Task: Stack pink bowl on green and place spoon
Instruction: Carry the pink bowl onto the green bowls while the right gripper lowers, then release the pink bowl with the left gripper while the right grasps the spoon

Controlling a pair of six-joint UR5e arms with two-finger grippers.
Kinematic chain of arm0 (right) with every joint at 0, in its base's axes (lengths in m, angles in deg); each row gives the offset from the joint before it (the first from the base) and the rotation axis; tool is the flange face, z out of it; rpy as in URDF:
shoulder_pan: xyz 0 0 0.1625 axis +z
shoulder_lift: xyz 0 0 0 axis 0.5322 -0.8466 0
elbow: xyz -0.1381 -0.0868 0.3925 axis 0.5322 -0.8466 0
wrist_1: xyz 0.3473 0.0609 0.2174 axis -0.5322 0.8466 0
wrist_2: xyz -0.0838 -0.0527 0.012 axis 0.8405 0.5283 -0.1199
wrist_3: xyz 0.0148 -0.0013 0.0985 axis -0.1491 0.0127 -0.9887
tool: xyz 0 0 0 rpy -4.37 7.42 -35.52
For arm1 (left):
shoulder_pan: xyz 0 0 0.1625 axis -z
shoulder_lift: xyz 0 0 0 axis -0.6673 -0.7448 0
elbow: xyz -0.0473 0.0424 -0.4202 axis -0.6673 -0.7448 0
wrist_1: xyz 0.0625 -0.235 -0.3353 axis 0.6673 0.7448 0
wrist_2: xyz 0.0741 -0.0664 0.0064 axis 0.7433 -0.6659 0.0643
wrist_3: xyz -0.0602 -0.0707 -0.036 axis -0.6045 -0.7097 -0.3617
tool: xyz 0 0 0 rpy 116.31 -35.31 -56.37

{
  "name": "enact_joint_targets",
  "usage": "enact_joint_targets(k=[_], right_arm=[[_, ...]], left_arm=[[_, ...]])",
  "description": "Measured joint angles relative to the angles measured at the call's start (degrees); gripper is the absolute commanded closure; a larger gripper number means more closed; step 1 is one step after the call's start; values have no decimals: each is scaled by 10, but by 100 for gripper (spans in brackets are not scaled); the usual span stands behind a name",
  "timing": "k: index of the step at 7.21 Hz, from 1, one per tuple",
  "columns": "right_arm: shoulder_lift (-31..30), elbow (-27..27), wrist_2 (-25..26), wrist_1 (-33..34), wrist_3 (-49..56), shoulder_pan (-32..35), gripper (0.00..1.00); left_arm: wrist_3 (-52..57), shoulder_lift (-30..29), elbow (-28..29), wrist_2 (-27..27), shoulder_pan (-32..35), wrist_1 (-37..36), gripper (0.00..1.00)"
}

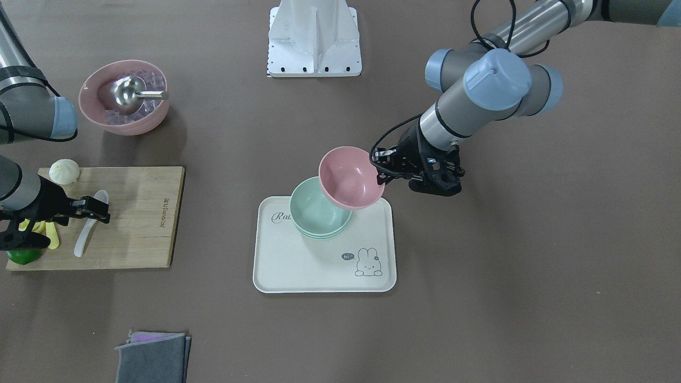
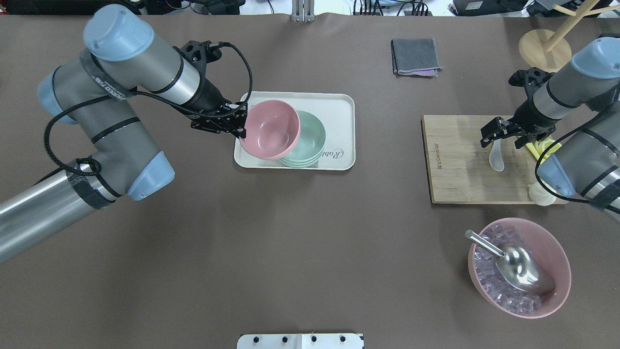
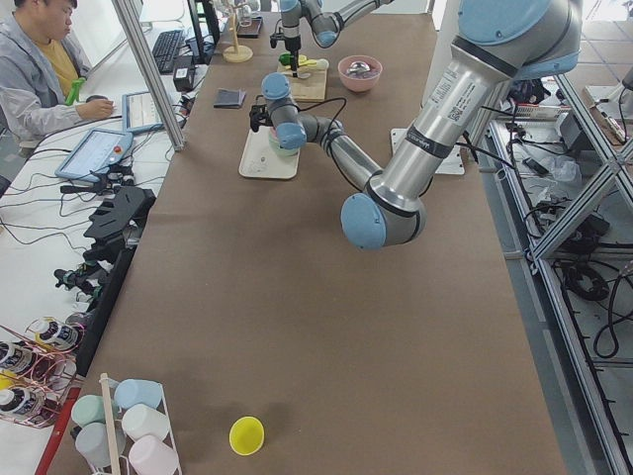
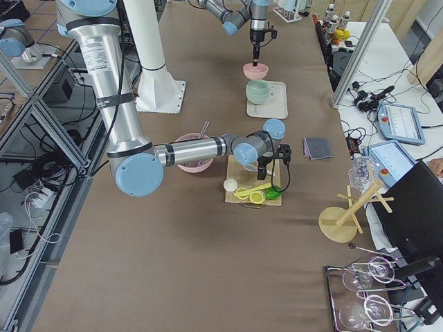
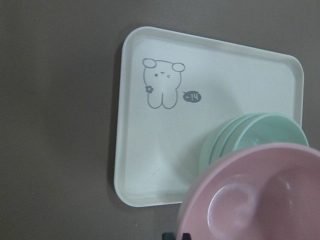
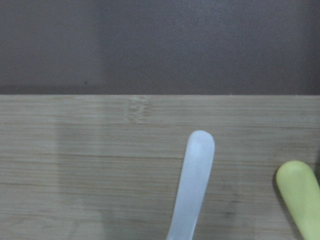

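Spoon (image 1: pixel 86 230) on board (image 1: pixel 143 213); nested bowls (image 1: pixel 314 214) on tray (image 1: pixel 298 266).

Robotics lab: aluminium frame (image 3: pixel 153 74), teach pendant (image 3: pixel 96 153), loose cables (image 3: pixel 30 233), operator (image 3: pixel 38 69) beside keyboard (image 3: pixel 165 47).

pink bowl (image 1: pixel 348 178) tilted over green (image 1: pixel 314 213) mouth | yellow utensil (image 6: pixel 300 195) beside spoon (image 6: pixel 192 185) | tray (image 1: pixel 298 266) front free

Silver-grey arms (image 2: pixel 116 131), blue joint caps (image 2: pixel 118 31), black cables (image 2: pixel 250 72)
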Motion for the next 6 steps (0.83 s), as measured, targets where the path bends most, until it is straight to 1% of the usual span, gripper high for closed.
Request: enact_joint_targets(k=[2,4,5,6], right_arm=[[5,-2,10,0,-3,-4,0],[5,-2,12,-2,-3,-6,0],[5,-3,12,-2,-3,-7,0],[5,-4,12,-2,-3,-8,0]], left_arm=[[-12,-35,31,25,-19,1,100],[-14,-43,40,37,-27,2,100],[-14,-43,43,39,-28,3,22],[-14,-43,44,43,-28,4,3]])
